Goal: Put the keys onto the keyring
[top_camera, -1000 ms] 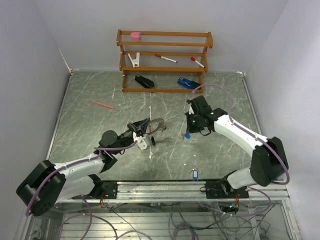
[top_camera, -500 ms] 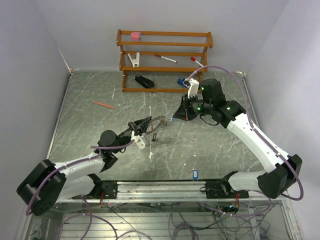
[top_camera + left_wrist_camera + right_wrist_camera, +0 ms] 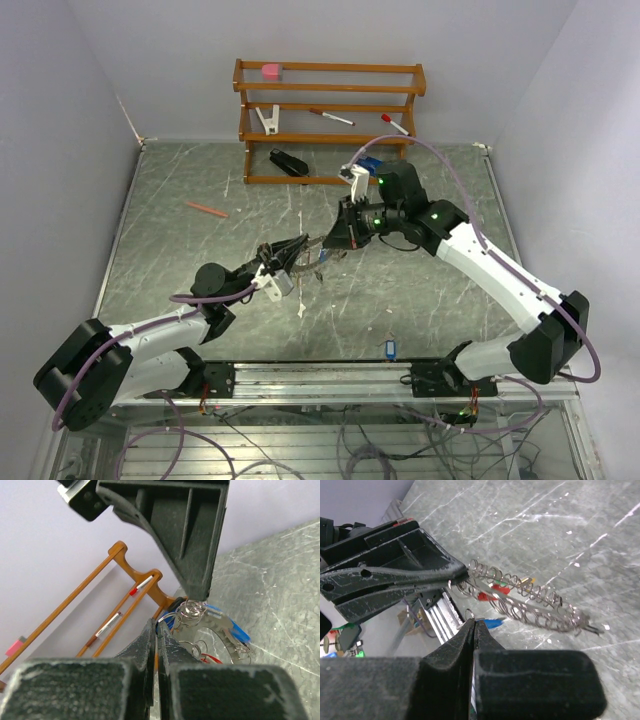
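My left gripper [image 3: 290,254] is shut on the rim of the keyring [image 3: 316,250] and holds it tilted above the table. In the left wrist view my gripper [image 3: 158,625] pinches the ring's wire, and the keyring [image 3: 225,626] with its small coils lies just beyond. My right gripper [image 3: 336,238] is shut on a blue-tagged key [image 3: 492,623], whose small loop sits right below the keyring [image 3: 530,605] near the left fingers [image 3: 395,575]. My right gripper [image 3: 473,622] is tip to tip with the left one. A second blue key [image 3: 390,349] lies near the table's front edge.
A wooden rack [image 3: 330,125] stands at the back with a pink eraser, a clip and markers on it. A black stapler [image 3: 289,162] and a blue stapler [image 3: 371,163] lie under it. An orange pen [image 3: 206,209] lies at the left.
My right gripper took a blue key from the table at the right, lifted it and carried it left to the keyring. My left gripper kept hold of the ring and shifted only slightly.
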`<state>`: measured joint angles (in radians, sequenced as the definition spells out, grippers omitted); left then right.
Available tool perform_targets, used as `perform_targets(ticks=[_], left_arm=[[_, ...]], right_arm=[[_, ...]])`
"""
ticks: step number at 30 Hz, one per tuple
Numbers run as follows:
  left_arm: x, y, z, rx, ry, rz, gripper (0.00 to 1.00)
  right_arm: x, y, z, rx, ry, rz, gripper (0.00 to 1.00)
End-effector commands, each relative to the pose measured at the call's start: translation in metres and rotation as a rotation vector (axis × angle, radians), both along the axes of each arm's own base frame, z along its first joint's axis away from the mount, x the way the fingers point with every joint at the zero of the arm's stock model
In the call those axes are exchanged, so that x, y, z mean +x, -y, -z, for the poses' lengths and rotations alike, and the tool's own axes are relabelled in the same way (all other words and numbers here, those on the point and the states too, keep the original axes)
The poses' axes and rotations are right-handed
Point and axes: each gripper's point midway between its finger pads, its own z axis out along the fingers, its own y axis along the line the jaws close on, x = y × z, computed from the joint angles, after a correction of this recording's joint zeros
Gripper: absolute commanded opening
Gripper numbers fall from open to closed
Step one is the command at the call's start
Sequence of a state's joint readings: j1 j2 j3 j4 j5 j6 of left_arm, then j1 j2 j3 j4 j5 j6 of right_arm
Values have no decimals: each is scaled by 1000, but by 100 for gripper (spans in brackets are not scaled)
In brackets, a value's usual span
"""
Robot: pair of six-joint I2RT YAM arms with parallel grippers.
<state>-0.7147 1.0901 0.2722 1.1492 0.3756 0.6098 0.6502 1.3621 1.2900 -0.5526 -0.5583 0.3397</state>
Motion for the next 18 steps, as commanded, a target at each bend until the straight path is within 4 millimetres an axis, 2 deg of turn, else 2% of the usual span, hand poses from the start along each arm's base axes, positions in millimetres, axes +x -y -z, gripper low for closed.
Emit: perform_targets(ticks=[1,7,18], left_arm=[[-17,-1,-49,-116,123,65,7],[-20,-1,-50,-113,132,78,7],[-19,-2,-48,-107,131,69,7]], right_arm=[[1,-15,-13,21,23,-22,0],[5,-17,-15,8,27,-6,0],[8,-1,-6,-82,27,53,0]])
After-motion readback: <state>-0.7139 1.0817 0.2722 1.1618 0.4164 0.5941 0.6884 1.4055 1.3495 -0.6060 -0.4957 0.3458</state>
